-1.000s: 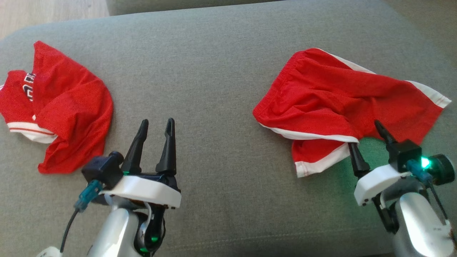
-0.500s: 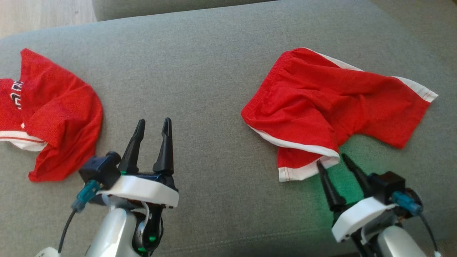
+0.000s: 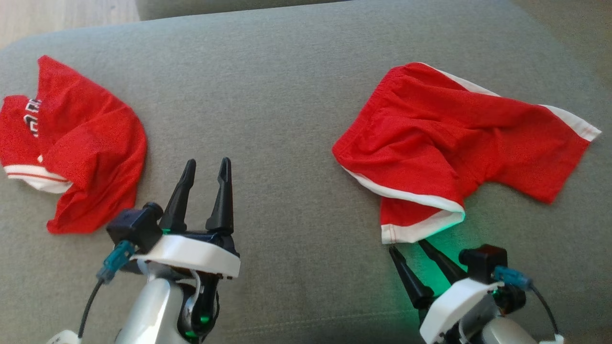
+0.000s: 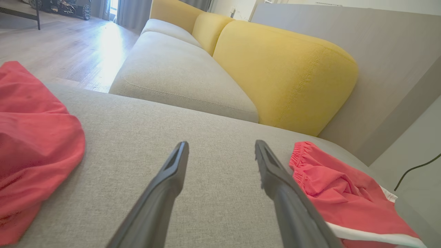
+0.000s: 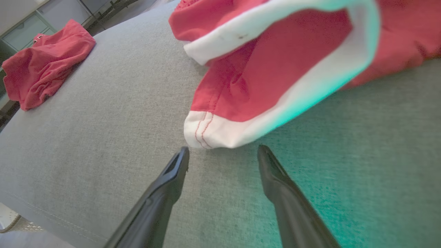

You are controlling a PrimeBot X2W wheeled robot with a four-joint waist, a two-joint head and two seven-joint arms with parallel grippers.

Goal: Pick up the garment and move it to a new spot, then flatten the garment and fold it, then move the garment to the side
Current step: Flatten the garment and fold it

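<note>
Red shorts with white trim, the garment (image 3: 444, 143), lie rumpled on the right of the grey cushion (image 3: 287, 119), one leg folded over. My right gripper (image 3: 409, 246) stands open just below the white hem (image 3: 420, 229), tips a little short of it, holding nothing. In the right wrist view the hem (image 5: 220, 131) lies right ahead of the open fingertips (image 5: 182, 156). My left gripper (image 3: 206, 165) is open over bare cushion at lower left, nothing between its fingers. In the left wrist view the shorts (image 4: 330, 193) lie to the right of that gripper (image 4: 220, 148).
A second crumpled red garment (image 3: 81, 148) with white trim lies at the cushion's left side (image 4: 31, 144) (image 5: 44, 62). Yellow back cushions (image 4: 286, 69) and another grey seat (image 4: 179, 69) stand beyond. Wood floor (image 3: 62, 14) shows past the far left edge.
My right gripper has drawn back down and left, off the shorts' folded leg, to just below the hem. The camera shifted slightly. The left gripper stayed put.
</note>
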